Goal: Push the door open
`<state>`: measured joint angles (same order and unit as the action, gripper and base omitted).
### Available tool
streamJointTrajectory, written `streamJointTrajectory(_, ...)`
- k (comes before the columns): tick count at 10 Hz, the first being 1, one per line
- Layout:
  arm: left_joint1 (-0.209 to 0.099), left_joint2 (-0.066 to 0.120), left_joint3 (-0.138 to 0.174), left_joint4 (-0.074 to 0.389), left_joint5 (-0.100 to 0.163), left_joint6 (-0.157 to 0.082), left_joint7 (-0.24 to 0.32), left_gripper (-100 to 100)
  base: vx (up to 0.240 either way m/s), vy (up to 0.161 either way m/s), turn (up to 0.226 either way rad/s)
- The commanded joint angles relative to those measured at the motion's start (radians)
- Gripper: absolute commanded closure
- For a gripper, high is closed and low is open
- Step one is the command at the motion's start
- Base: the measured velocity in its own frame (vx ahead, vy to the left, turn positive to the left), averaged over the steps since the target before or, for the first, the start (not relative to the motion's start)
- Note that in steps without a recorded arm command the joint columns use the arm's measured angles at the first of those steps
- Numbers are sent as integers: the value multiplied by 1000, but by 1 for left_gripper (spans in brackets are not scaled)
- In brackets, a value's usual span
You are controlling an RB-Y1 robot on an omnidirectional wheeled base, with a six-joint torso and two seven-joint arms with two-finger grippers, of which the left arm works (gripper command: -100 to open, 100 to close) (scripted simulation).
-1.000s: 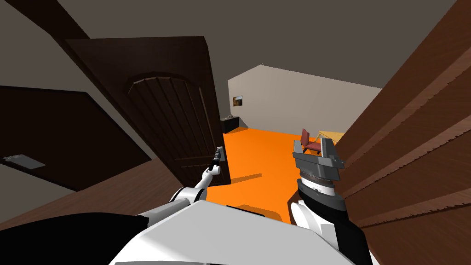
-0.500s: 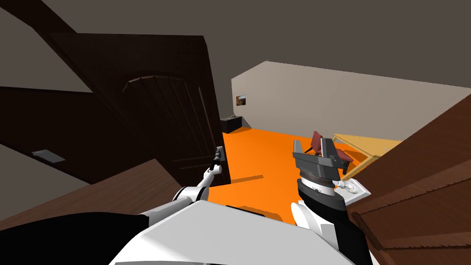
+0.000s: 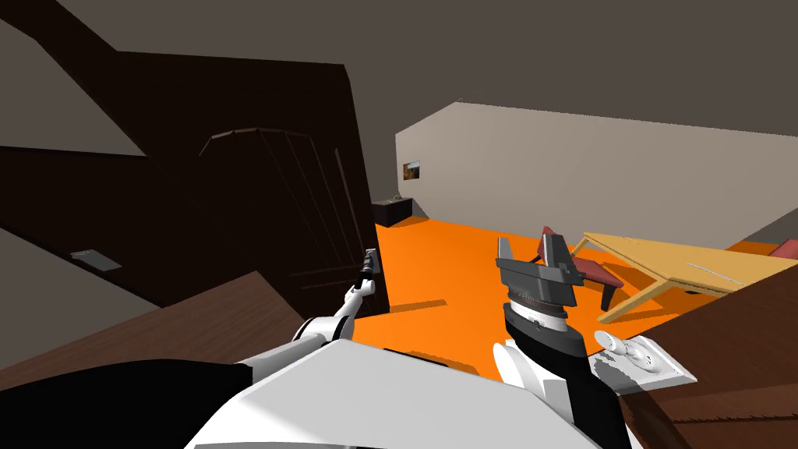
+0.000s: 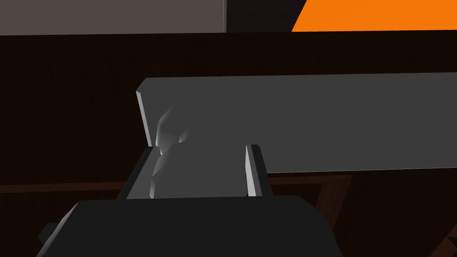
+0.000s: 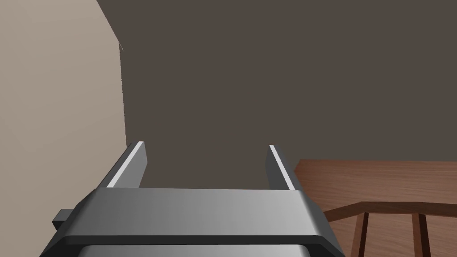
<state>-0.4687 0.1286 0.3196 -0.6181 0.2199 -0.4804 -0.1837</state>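
a: what just changed?
b: the brown wooden door leaf (image 3: 725,343) with the white lever handle (image 3: 635,355) swung away on my right, baring the yellow wooden table (image 3: 686,261) and red chairs (image 3: 580,269). the dark brown panelled door (image 3: 257,203) on my left turned slightly further.
a: jaws?
b: left gripper (image 3: 371,261) clamped on its flat grey handle (image 4: 312,120); right gripper (image 3: 530,249) spread, empty. table, two chairs and a black box stand ahead on the orange floor (image 3: 444,265). nearly done, i judge.

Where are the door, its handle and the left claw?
door (image 3: 257,203): head view, dark arched panel.
door handle (image 4: 312,122): left wrist view, grey lever's middle.
left claw (image 4: 201,148): left wrist view, midway between fingertips.
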Motion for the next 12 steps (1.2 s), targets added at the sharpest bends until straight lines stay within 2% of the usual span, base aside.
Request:
streamJointTrajectory(1, 3, 11, 16, -9, 6, -2, -5, 100, 192, -55, 59)
streamJointTrajectory(9, 14, 48, 103, -5, 41, -8, -41, 100, 201, -75, 60)
streamJointTrajectory(10, 15, 51, 111, -5, 44, -9, -45, 100, 207, -35, 60)
streamJointTrajectory(11, 27, 43, 106, -21, 42, 4, -45, 100, 95, -6, 29)
streamJointTrajectory(12, 28, 50, 127, -22, 50, 1, -55, 100, 119, -11, 33)
